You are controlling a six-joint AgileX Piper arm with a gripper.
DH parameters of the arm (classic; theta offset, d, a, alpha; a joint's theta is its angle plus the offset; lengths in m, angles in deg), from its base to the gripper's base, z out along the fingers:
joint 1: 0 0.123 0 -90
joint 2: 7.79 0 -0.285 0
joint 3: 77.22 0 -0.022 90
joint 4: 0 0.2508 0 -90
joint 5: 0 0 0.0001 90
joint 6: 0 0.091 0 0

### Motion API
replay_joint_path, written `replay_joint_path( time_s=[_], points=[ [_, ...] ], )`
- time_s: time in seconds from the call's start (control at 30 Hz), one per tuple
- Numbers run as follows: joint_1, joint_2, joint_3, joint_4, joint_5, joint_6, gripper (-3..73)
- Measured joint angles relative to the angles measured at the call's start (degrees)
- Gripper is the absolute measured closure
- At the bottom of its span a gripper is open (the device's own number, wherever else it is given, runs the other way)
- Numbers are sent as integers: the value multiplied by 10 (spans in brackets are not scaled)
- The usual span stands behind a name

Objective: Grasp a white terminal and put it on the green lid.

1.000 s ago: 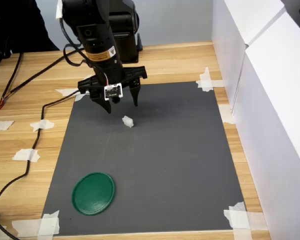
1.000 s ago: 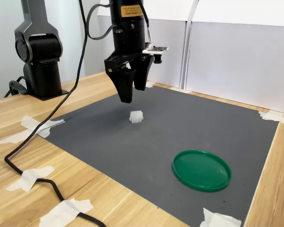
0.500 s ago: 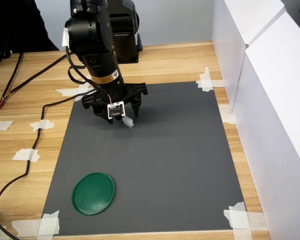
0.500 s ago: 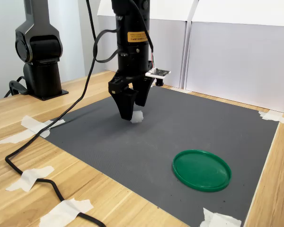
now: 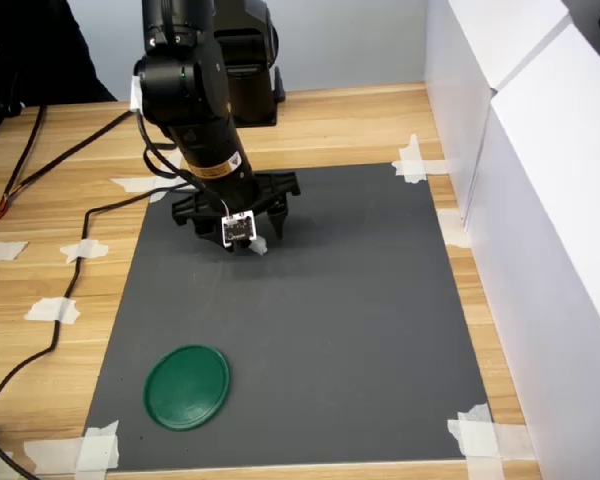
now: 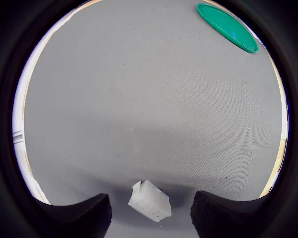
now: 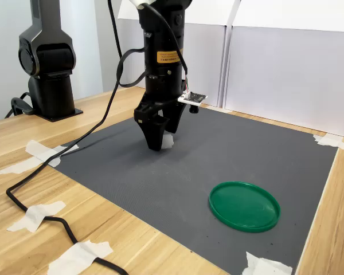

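— Terminal first: where does it lie against the gripper?

— White terminal [image 6: 149, 201] sits on the grey mat [image 6: 154, 99] right between the two fingertips [image 6: 77, 214], with a gap of bare mat on either side in the wrist view. It lies tilted relative to the line between the fingers, and neither finger touches it there.

— So the gripper is spread?

— Yes. The gripper [image 5: 252, 238] is lowered to the mat with its jaws apart, straddling the piece and gripping nothing. In the first exterior view only a white corner of the terminal [image 5: 257, 245] peeks out beside the fingers; in the second exterior view the terminal [image 7: 168, 140] shows just behind the near finger [image 7: 155, 137].

— And the green lid?

— Green lid [image 5: 187, 387] lies flat on the same mat, well apart from the gripper, toward the near edge in the first exterior view. In the wrist view it appears far ahead of the fingers, at the rim of the picture [image 6: 226, 27]. In the second exterior view the lid [image 7: 244, 205] is off to the right of the gripper [image 7: 161, 141], with nothing on it.
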Motion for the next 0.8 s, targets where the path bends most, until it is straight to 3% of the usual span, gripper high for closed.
replay_joint_path(
  time_s=[0.13, 0.47, 0.8],
  points=[
    [0, 1, 0, 0, 0, 0, 112],
    [0, 1, 0, -2, -8, 0, 406],
    [2, 1, 0, -7, -9, -4, 415]
  ],
)
